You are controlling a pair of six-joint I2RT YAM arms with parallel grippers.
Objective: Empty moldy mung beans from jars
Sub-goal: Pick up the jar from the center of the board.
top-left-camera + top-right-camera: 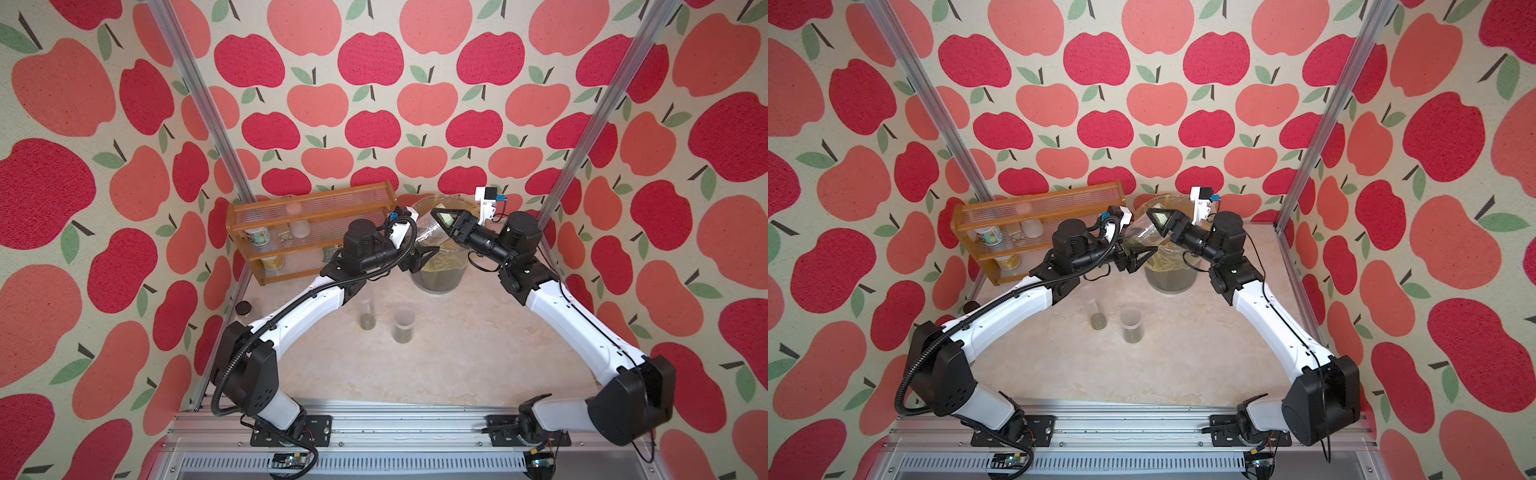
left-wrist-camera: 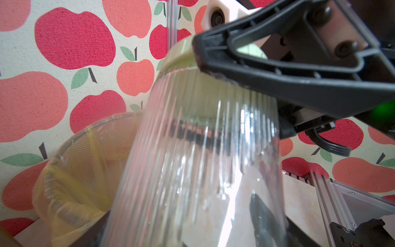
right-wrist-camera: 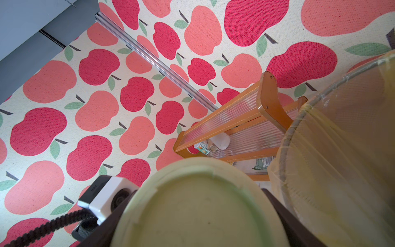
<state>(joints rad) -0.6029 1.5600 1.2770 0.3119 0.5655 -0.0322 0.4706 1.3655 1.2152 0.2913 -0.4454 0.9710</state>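
Gripping, left: the left gripper (image 1: 1144, 254) was open around the base end of the wide jar (image 2: 203, 160), held tilted in the air at the centre of both top views.
Gripping, right: the right gripper (image 1: 440, 218) was closed on the pale green lid (image 3: 201, 213), which looked seated on the jar.
Mung beans (image 1: 1133, 244): a dark heap lay inside the wide jar (at its lower end, near the left gripper). More sat in the tall jar (image 1: 366, 311) and the shorter jar (image 1: 404, 326), both standing on the table (image 1: 457, 353) at lower centre, well apart from both grippers.
Lined bin (image 1: 436, 282): stood just beyond and beneath the jar.
Risk, slip: the ribbed glass could probably turn in the left jaws instead of the lid loosening.
Risk, spill: a lid freed abruptly, or a mouth tipped short of the rim, would likely scatter beans on the table.
Risk, lid: it might drop into the liner.
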